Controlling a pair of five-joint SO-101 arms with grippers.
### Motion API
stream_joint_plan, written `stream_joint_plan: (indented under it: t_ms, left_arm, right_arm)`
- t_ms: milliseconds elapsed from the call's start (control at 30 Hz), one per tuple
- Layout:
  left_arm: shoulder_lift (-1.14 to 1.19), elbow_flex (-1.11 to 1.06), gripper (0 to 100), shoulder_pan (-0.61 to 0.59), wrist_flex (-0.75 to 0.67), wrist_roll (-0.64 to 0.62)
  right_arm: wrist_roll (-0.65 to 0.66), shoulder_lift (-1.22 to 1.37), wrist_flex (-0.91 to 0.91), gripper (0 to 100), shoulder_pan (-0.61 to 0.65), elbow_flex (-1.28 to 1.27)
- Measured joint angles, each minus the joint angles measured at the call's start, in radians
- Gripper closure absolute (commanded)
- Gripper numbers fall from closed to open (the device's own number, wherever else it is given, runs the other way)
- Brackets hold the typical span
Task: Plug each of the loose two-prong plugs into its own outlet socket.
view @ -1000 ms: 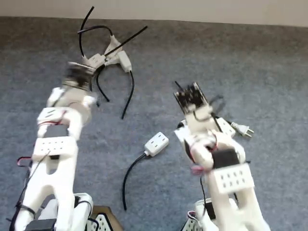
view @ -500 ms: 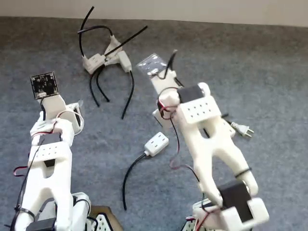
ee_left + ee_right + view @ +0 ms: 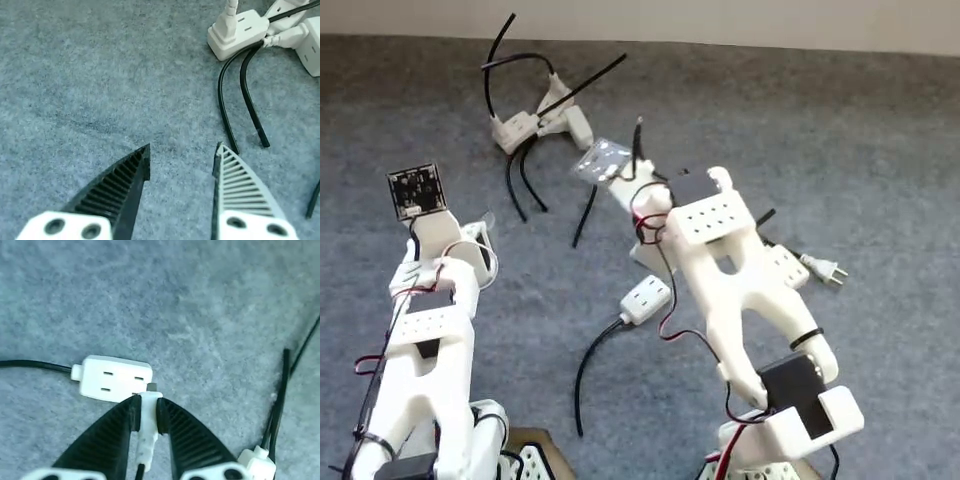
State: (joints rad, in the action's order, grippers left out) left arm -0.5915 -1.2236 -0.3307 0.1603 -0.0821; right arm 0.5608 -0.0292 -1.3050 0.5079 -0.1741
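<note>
My right gripper (image 3: 146, 405) is shut on a white two-prong plug (image 3: 146, 426). Its prongs sit just short of the near edge of a white outlet socket (image 3: 112, 379) on the carpet. In the high view that socket (image 3: 645, 298) lies beside the right arm, its black cord trailing toward the front. My left gripper (image 3: 181, 152) hangs open over bare carpet, nothing between its fingers. Ahead of it lies a white socket (image 3: 237, 31) with a plug seated in it, part of a cluster of sockets and plugs (image 3: 540, 125) at the back. Another loose white plug (image 3: 823, 268) lies to the right.
Black cords (image 3: 239, 97) run from the cluster across the grey carpet (image 3: 880, 150) toward both arms. A small white connector (image 3: 257, 463) with thin black cords lies near the right gripper. Open carpet lies at the far right and far left.
The right arm has stretched out from its folded pose and swung left over the middle socket. The left arm has drawn back from the cluster at the back.
</note>
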Motion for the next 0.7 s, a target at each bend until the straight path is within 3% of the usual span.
stream_joint_plan:
  t_ms: [200, 700]
  left_arm:
    - [0.0, 0.0, 79, 0.0, -0.012, 0.0]
    - [0.0, 0.0, 79, 0.0, -0.012, 0.0]
  right_arm:
    - [-0.04, 0.0, 0.044, 99.1, 0.074, -0.068]
    - [-0.032, 0.107, 0.069, 99.1, 0.011, -0.074]
